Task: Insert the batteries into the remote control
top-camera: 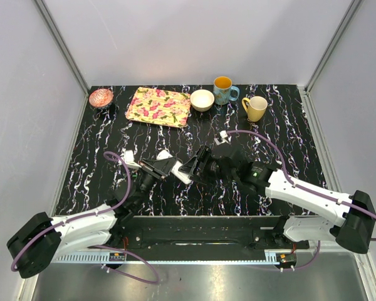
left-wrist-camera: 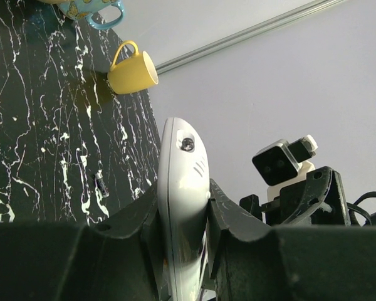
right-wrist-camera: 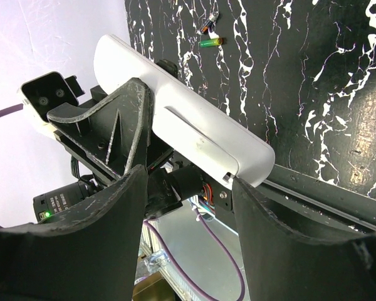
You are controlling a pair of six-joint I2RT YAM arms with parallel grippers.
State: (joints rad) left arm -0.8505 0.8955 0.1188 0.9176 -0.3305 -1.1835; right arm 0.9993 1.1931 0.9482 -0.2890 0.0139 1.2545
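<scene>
Two robot arms are seen meeting over the middle of a black, white-veined, marble-patterned desk (top-camera: 288,157). A slim white plastic remote control with rounded ends (right-wrist-camera: 194,125) is held up off the desk. It is clamped across its broad faces by the left pincer (left-wrist-camera: 183,200), whose black fingers are closed tight on it. The right pincer (right-wrist-camera: 188,179) is spread wide just beside the remote control's near end, with nothing gripped.

The remote control is judged to be light, rigid and smooth, so it is likely to slip or twist if pushed at one end. A hold across the narrow edges, clear of the battery bay, is judged soundest.

From above, the remote control is mostly hidden by the two pincers, but a floral rectangular tray (top-camera: 158,106), a pale bowl (top-camera: 202,100), a blue mug (top-camera: 224,91) and a yellow mug (top-camera: 255,108) are shown along the far edge. Only the right wrist view shows the remote control's broad face, crossed by a seam, and a small green cylindrical battery (right-wrist-camera: 211,42) lying on the desk beyond, with a second small cylinder (right-wrist-camera: 208,26) beside it. Only the left wrist view shows the remote control edge-on, with a small round hole near its tip. Whether the battery bay is open cannot be told.
</scene>
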